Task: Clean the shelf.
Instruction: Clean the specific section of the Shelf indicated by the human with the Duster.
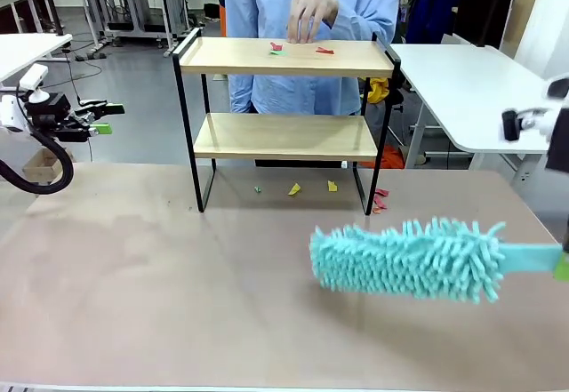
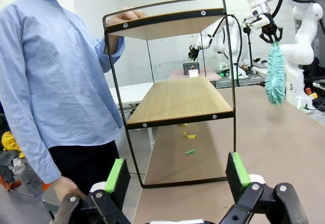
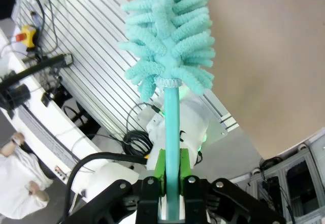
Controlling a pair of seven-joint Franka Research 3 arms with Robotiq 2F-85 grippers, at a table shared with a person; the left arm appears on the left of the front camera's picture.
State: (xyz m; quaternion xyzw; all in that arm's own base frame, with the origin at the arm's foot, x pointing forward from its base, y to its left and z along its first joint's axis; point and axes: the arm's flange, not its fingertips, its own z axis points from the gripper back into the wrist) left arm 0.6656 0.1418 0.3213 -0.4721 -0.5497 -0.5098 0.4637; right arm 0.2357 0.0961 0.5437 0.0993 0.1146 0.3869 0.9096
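The shelf (image 1: 284, 134) stands at the table's far middle, with two light boards in a black frame. Red and green paper scraps (image 1: 277, 48) lie on its top board, and a person's hand (image 1: 311, 14) hovers just above them. A fluffy teal duster (image 1: 409, 259) hangs level over the table's right front. My right gripper (image 3: 170, 176) is shut on the duster's handle (image 3: 171, 127) and sits at the right edge (image 1: 560, 266) in the front view. My left gripper (image 1: 100, 118) is open and empty at the far left, with the shelf (image 2: 177, 99) ahead between its green pads (image 2: 116, 176).
More scraps (image 1: 294, 189) lie on the brown table (image 1: 178, 276) under the shelf, with pink ones (image 1: 380, 199) by its right leg. The person in a blue shirt (image 2: 51, 82) stands behind the shelf. A white side table (image 1: 471, 90) stands at the right.
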